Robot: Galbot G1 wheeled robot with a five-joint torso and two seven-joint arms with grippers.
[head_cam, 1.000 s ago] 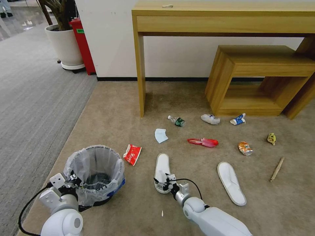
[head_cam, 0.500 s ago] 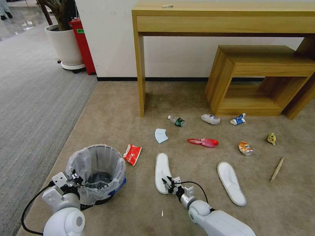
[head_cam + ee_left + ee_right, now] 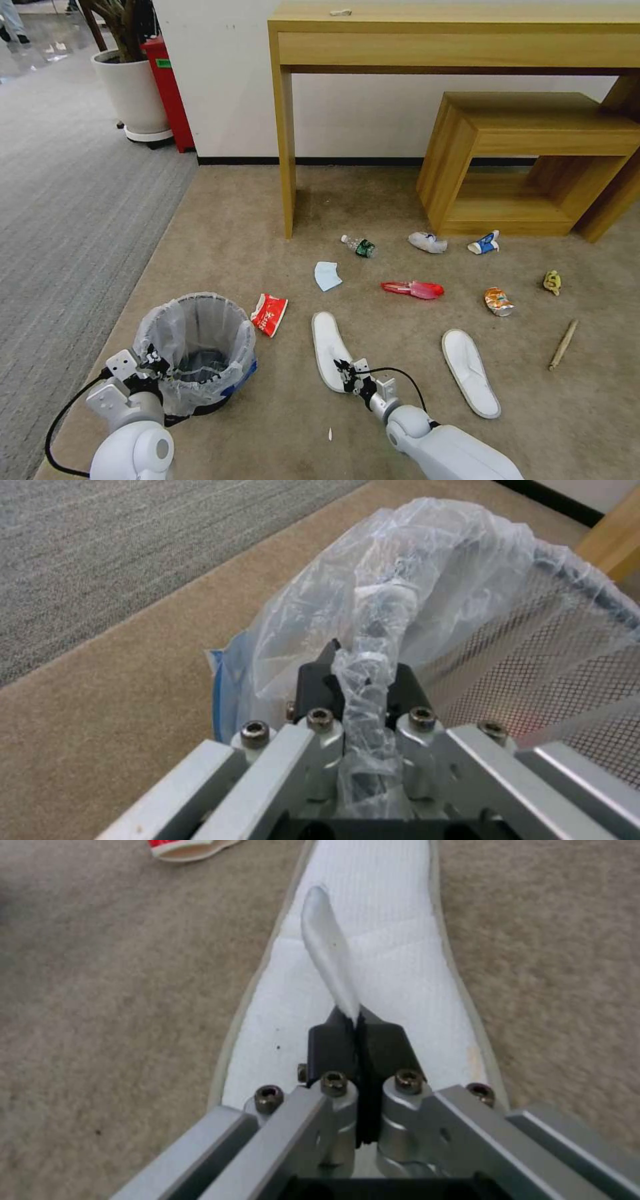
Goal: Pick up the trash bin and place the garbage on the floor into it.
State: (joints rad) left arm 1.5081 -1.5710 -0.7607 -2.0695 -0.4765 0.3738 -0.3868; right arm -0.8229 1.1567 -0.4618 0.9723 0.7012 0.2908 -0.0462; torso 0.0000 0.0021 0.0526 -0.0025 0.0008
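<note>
The trash bin (image 3: 195,353), lined with a translucent bag (image 3: 427,580), is gripped at its near rim by the left gripper (image 3: 152,365), whose fingers are clamped on the bag-covered rim. To its right, the right gripper (image 3: 346,375) is pinched together on the strap of a white slipper (image 3: 329,347) lying on the beige carpet (image 3: 227,233). A red wrapper (image 3: 269,314) lies between bin and slipper; a second white slipper (image 3: 470,372) lies farther right.

Near slipper (image 3: 330,350) now skewed, dragged by right gripper (image 3: 346,377).
</note>
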